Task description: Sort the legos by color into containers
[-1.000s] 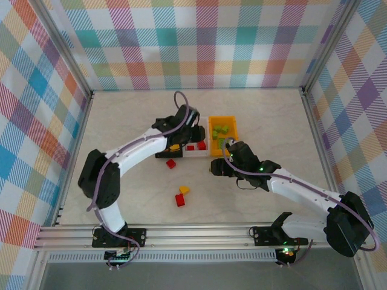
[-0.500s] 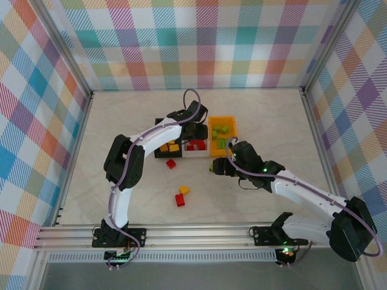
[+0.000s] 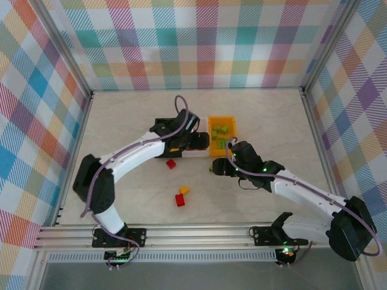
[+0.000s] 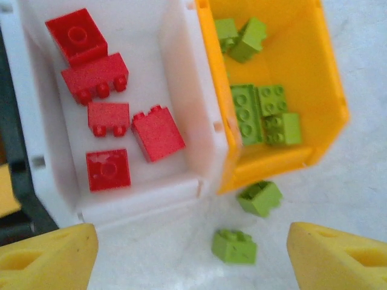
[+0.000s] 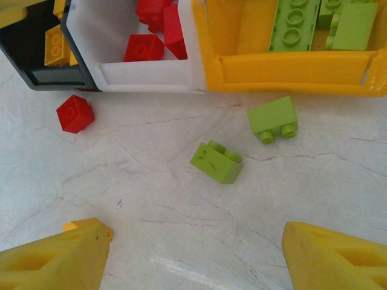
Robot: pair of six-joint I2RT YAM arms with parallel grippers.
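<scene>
The three bins are set in a touching row on the desk (image 3: 272, 121): the black bin (image 5: 27, 54), the white bin (image 4: 181, 78) in the middle, and the orange bin (image 4: 305, 72). Five red bricks (image 4: 157, 133) are seen in the white bin, lime green bricks (image 4: 245, 115) in the orange one, and yellow-orange bricks (image 5: 57, 42) in the black one.

The left pincer (image 4: 192, 263) is held above the near ends of the white and orange bins — its fingers are spread wide and nothing is gripped. The right pincer (image 5: 193, 254) is likewise spread wide and empty, held over the desk in front of the bins.

Two loose green bricks (image 5: 216, 161) are found on the desk near the orange bin's near wall, apart from each other, and a loose red brick (image 5: 75, 113) near the black bin's corner. Nearer the arm bases, a second red brick (image 3: 179, 200) and a yellow brick (image 3: 184, 190) are seen just beside each other.
</scene>
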